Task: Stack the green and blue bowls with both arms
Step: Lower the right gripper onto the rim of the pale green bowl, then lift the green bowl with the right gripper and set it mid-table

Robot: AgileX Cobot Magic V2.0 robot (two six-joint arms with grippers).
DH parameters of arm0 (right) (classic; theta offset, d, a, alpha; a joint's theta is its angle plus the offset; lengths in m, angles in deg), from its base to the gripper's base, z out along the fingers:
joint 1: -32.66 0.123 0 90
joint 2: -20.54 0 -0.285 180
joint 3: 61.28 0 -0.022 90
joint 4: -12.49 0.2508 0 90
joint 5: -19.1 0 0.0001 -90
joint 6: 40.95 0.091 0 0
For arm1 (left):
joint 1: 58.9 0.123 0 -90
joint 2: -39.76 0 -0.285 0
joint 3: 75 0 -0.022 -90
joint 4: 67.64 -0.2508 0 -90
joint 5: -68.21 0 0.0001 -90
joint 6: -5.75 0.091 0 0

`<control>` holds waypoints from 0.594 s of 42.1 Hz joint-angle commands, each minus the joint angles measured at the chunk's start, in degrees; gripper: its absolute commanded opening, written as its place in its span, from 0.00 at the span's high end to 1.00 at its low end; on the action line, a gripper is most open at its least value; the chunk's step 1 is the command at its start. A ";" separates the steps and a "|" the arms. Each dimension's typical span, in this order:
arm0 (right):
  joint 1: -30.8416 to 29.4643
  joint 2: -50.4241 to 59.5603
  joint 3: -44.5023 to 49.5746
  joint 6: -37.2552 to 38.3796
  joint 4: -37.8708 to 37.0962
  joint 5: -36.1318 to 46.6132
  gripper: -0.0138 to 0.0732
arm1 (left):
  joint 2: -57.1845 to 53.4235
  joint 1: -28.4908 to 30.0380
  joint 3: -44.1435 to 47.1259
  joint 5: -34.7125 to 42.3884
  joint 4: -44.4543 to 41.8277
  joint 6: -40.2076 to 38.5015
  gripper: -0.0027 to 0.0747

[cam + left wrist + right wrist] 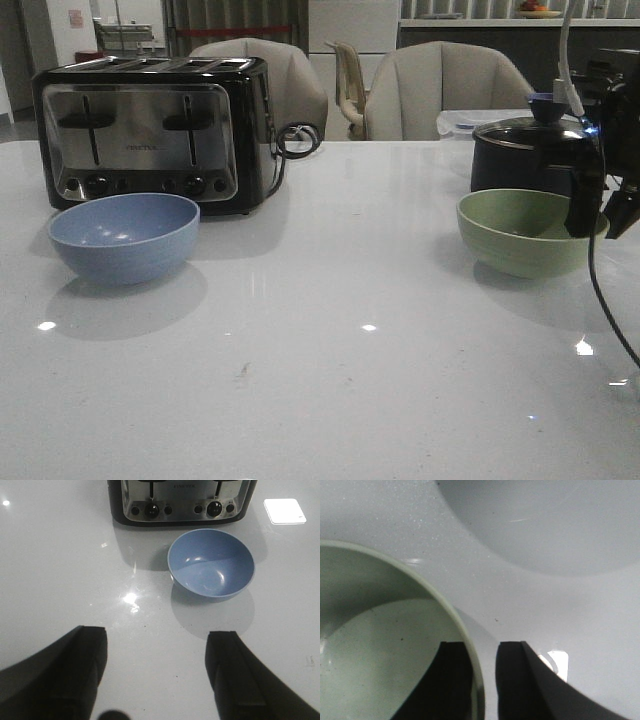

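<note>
Gripper (484,680) of the right arm is seen straddling the rim of the green bowl (520,232), one finger inside and one outside, with only a narrow gap left; whether the wall is actually pinched cannot be told. This bowl sits on the tabletop (350,350) at the right, before a dark pot (520,150). Both bowls are judged light, stiff and somewhat slick, so the rim is the place to be gripped. The left gripper (156,675) is held wide apart and empty, short of the blue bowl (211,564) by the toaster (150,125).
</note>
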 commanded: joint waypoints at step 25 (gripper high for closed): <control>8.64 13.90 -1.87 -5.37 1.21 -3.83 0.77 | -0.01 0.07 -1.81 3.76 1.14 -0.35 0.33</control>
